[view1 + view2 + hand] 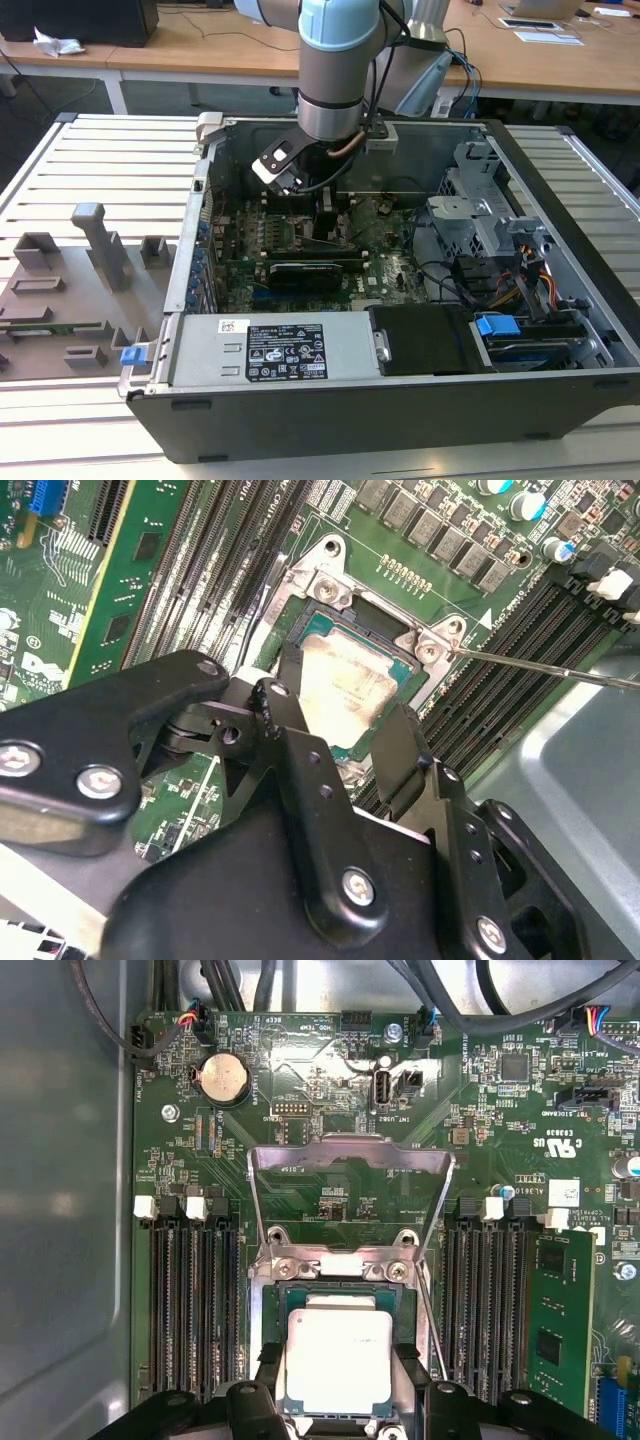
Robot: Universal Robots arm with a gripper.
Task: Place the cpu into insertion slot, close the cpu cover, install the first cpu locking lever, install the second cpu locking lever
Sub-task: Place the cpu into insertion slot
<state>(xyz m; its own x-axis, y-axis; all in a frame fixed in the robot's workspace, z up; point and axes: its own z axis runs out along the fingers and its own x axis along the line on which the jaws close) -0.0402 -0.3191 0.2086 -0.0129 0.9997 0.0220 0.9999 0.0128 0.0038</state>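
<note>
The cpu (338, 1360) lies in the insertion slot (272, 1315).

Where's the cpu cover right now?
In the first wrist view the cpu cover stands swung open, hinged at the edge of the insertion slot, next to the cpu, between the two banks of memory slots.
</note>
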